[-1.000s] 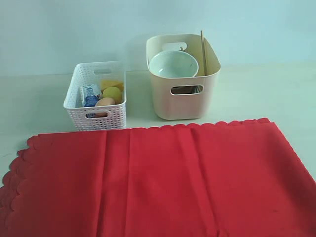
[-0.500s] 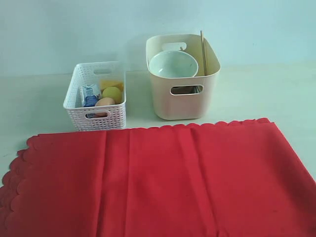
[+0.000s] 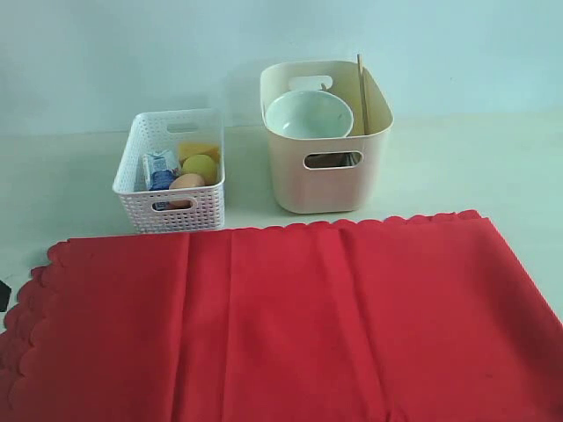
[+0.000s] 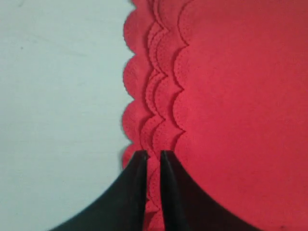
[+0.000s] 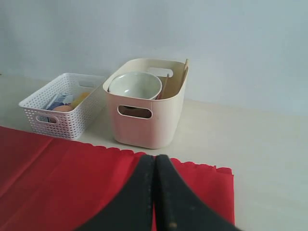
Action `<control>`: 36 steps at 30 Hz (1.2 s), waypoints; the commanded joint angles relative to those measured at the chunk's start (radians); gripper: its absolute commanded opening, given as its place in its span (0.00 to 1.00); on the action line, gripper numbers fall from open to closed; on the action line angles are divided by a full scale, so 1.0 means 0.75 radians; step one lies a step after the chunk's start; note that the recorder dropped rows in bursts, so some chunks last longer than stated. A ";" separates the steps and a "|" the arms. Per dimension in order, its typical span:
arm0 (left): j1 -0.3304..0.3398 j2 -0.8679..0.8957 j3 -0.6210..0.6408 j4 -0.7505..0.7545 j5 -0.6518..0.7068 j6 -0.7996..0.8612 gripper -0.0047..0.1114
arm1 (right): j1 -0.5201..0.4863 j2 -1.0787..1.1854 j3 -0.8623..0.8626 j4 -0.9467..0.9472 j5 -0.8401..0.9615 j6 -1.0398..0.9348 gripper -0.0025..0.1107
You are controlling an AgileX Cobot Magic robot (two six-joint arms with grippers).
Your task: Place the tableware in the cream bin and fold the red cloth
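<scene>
Fold step starting: left gripper (image 4: 153,155) hovering over red cloth (image 4: 231,120) edge, jaws slightly apart; right gripper (image 5: 155,158) jaws pressing together; next needing corner pinch.

Pale desk (image 3: 70,176) here, carrying the big red cloth (image 3: 290,325) spread flat across its near side, with the cream bin (image 3: 327,185) and the white lattice basket (image 3: 176,211) standing side by side just behind the cloth's scalloped edge.

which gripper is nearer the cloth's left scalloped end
Left. The left gripper hangs right over the scallops at that end of the cloth; the right gripper is by the cloth's opposite end, facing the bin.
</scene>
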 commanded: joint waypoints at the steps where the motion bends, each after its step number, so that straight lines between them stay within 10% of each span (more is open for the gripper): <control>1: -0.007 0.121 -0.016 -0.032 -0.030 0.005 0.38 | -0.001 -0.007 0.010 0.003 -0.014 0.003 0.02; 5: 0.011 0.215 -0.027 -0.099 -0.025 0.070 0.55 | -0.001 -0.007 0.010 0.003 -0.014 0.003 0.02; 14: 0.223 0.290 -0.036 -0.581 -0.058 0.531 0.57 | -0.001 -0.007 0.010 0.015 -0.012 0.003 0.02; 36: 0.265 0.532 -0.109 -0.594 -0.103 0.606 0.57 | -0.001 -0.034 0.010 0.047 -0.009 0.003 0.02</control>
